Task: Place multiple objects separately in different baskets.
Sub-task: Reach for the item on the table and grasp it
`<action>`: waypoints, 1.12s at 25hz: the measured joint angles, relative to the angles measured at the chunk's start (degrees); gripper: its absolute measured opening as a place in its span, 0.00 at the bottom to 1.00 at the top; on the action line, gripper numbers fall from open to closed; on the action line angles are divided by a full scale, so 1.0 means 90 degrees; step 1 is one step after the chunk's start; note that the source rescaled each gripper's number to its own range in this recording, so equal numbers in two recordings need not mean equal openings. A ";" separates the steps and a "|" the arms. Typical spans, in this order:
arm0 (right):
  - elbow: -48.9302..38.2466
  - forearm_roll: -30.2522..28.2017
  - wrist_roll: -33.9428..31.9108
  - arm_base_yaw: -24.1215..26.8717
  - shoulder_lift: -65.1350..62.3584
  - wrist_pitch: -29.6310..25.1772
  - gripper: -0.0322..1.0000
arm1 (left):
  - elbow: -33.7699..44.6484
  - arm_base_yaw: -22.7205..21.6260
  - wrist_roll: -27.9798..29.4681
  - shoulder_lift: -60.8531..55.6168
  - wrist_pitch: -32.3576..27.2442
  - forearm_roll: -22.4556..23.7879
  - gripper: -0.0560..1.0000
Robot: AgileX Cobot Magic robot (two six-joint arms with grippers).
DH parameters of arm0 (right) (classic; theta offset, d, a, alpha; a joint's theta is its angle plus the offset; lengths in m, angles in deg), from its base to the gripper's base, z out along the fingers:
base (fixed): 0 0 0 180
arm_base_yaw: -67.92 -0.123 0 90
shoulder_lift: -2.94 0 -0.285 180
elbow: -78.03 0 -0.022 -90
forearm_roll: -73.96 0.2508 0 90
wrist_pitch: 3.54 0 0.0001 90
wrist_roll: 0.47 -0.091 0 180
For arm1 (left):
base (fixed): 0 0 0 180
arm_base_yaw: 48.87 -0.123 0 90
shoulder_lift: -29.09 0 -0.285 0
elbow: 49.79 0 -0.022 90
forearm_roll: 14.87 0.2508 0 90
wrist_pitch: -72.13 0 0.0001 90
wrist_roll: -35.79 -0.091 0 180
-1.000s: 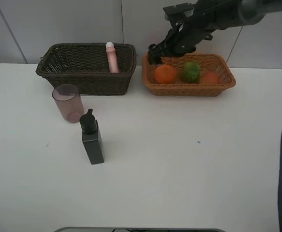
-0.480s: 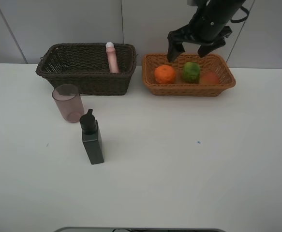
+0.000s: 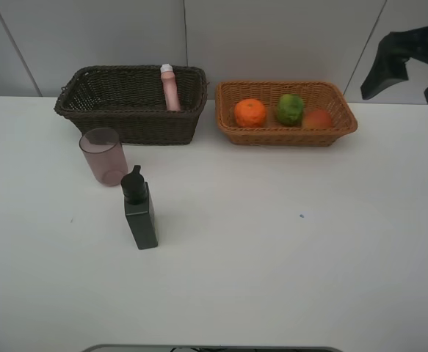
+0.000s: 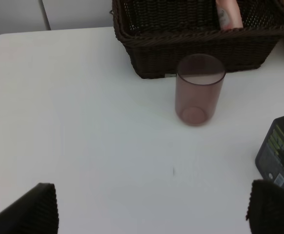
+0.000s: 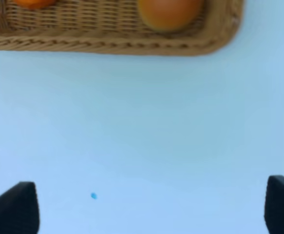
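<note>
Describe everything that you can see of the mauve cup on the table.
The cup is a translucent mauve tumbler, plastic by its look, with smooth walls, an open round mouth and no handle. It stands upright and seemingly empty on the white table, just in front of the dark brown basket and apart from it. Only the table touches it.

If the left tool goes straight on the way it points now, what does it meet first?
Probably the mauve cup, standing ahead of the open left tool, with the dark basket behind it; depth is unclear.
</note>
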 joint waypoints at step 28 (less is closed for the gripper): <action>-0.3024 -0.0720 -0.0179 0.0311 -0.6202 -0.0810 0.95 | 0.0000 0.0000 0.0000 0.0000 0.0000 0.0000 1.00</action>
